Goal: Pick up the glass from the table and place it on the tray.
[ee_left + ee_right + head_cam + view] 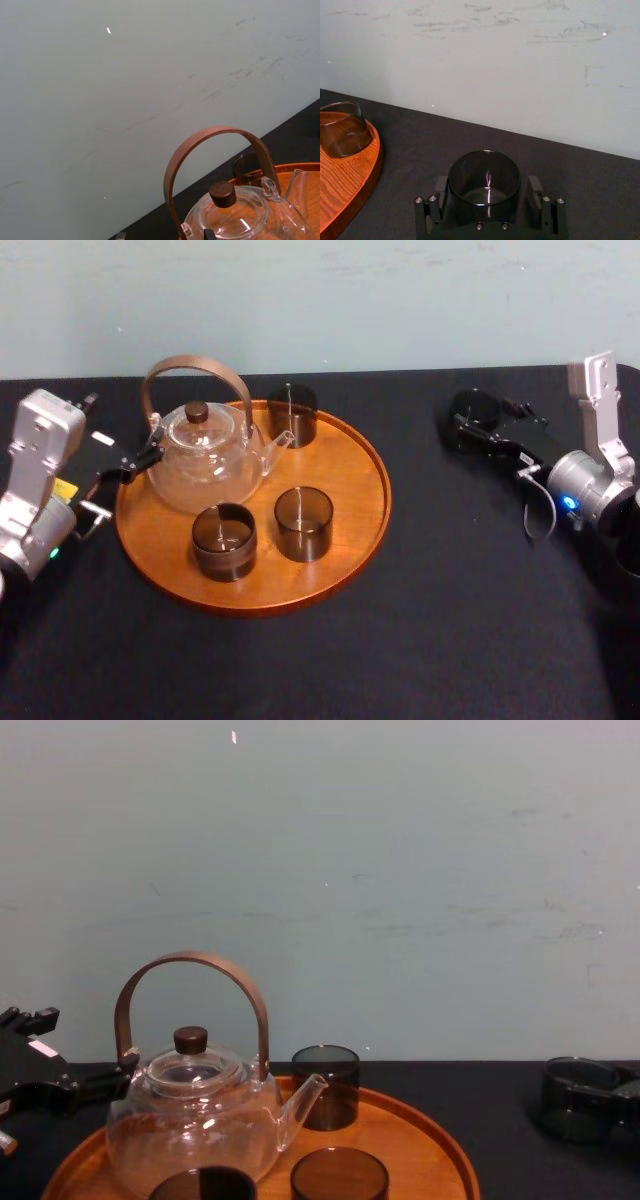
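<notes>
The dark smoky cylindrical glass stands on the flat matte black table between the right gripper's spread fingers, with small gaps either side. The round orange-brown wooden tray lies well to that gripper's left. The left gripper rests at the tray's far side.

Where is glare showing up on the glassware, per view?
Head view: white glints on the teapot, sheen on the tray, left gripper beside the teapot. Left wrist view: small glints on the teapot's lid rim. Right wrist view: thin bright streak inside the glass straddled by the right gripper. Chest view: faint glints on the teapot.
</notes>
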